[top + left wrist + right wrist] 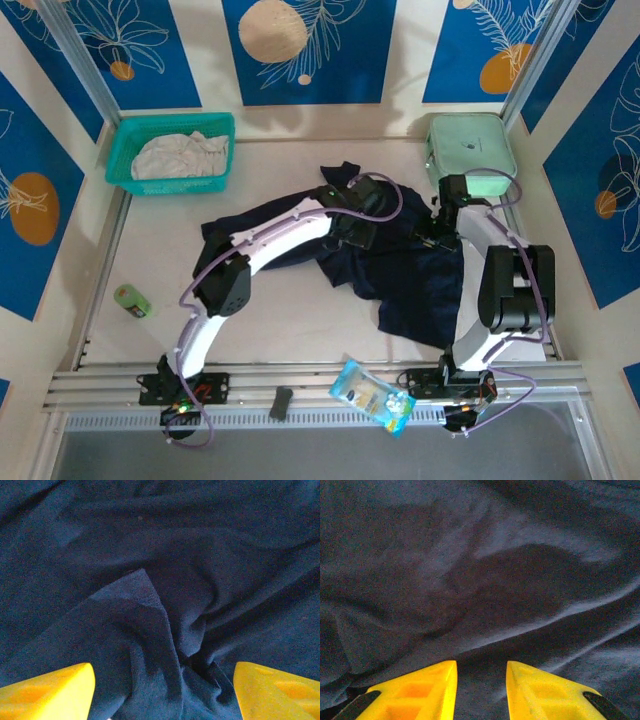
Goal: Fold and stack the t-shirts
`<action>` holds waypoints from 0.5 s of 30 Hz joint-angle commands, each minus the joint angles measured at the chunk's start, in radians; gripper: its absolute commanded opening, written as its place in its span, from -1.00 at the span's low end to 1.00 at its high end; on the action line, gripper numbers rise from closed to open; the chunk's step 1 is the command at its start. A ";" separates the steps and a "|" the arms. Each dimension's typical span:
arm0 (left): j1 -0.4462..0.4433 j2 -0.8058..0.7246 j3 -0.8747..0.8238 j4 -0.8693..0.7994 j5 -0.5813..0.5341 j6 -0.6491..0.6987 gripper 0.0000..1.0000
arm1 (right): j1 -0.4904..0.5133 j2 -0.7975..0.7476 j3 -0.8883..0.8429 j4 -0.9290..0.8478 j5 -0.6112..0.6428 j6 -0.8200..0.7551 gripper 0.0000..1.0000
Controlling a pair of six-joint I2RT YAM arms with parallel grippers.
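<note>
We see the dark navy t-shirt (420, 290) lying crumpled and unfolded. A pinched ridge of its cloth runs between our left fingers (50, 692), and broader soft folds spread just ahead of our right fingers (420, 692). The off-white t-shirt (180, 155) lies bunched, well apart from both.

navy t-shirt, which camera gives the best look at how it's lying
Top external: it shows the navy t-shirt end to end, crumpled and spread across the middle of the table. The left wrist and right wrist views are close-ups of its folds and creases, with no outline.
</note>
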 commanded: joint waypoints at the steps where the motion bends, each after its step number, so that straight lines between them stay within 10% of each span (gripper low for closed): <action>1: 0.002 0.033 0.041 -0.031 0.030 -0.030 0.41 | -0.016 -0.032 -0.025 0.022 -0.056 0.001 -0.36; 15: 0.002 0.153 0.146 -0.037 -0.154 -0.015 -0.18 | -0.025 -0.029 -0.055 0.053 -0.095 0.002 -0.41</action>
